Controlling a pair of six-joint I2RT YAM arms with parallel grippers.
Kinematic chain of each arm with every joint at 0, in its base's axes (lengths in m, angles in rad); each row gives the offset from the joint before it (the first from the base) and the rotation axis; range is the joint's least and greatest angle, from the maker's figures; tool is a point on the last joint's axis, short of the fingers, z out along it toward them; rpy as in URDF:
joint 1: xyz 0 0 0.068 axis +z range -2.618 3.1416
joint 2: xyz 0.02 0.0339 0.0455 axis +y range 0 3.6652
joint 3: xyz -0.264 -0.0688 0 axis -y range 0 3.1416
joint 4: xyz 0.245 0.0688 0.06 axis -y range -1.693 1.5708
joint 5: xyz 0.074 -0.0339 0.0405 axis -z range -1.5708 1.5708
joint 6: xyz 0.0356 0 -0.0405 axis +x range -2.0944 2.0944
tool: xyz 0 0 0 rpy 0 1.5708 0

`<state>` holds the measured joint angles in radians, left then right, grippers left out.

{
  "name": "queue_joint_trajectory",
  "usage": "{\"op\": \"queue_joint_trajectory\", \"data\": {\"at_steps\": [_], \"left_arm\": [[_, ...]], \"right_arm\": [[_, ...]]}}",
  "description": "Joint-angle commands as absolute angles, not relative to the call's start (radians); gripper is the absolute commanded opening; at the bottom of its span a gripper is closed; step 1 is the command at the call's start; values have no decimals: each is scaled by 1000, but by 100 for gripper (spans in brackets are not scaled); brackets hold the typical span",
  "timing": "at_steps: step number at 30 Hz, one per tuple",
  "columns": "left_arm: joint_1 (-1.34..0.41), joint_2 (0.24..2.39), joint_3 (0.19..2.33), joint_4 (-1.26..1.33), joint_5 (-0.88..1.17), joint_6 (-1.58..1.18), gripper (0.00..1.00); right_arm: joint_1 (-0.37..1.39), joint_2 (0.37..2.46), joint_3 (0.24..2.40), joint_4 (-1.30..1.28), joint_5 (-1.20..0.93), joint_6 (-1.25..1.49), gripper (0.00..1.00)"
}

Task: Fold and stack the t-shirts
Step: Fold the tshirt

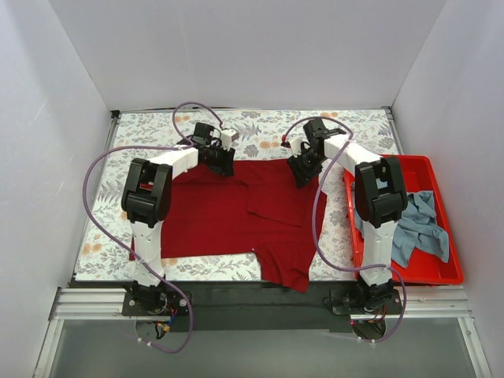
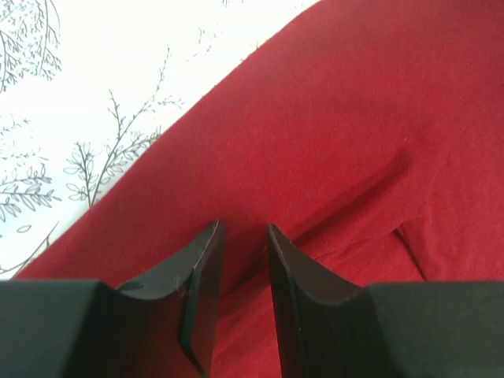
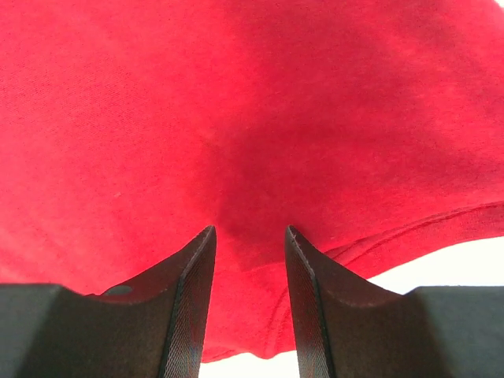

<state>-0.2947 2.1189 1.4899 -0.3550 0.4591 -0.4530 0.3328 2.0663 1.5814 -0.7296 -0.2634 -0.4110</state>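
Your large dark red cloth t-shirt lies spread across the middle of the floral-patterned desk, one sleeve folded in over its body and its near right corner hanging over the desk's near edge. The left arm's fingers are down on the middle of the shirt's far edge. In the left wrist view those fingers are drawn close with only a narrow gap, over the red cloth beside the bare desk surface. The right arm's fingers sit on the far right corner. In the right wrist view the fingers stand a little wider, and the cloth gathers into a dark crease that runs down between them, with the hem just beside the right one. Your plain grey-blue cloth t-shirt lies crumpled inside the bright red plastic bin at the desk's right side, partly beneath the right arm.
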Motion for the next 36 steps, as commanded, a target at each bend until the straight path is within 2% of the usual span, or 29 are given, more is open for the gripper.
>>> {"op": "queue_joint_trajectory", "data": {"at_steps": [1, 6, 13, 17, 21, 28, 36], "left_arm": [[-296, 2076, 1502, -425, 465, -442, 27], [-296, 1950, 1359, -411, 517, -367, 24], [-296, 1847, 1172, -367, 468, -307, 24], [-295, 1795, 1118, -287, 417, -327, 29], [-295, 1764, 1140, -256, 420, -360, 32], [-288, 1805, 1229, -268, 411, -374, 32], [-212, 1851, 1325, -325, 446, -459, 31]], "right_arm": [[324, 2074, 1628, -712, -212, -377, 46], [314, 2077, 1632, -712, -193, -387, 46], [310, 2083, 1632, -718, -172, -402, 46], [311, 2069, 1623, -716, -179, -417, 46], [311, 2062, 1640, -716, -241, -419, 46], [328, 2114, 1805, -712, -317, -370, 46], [342, 2264, 1924, -706, -247, -370, 45]]}}
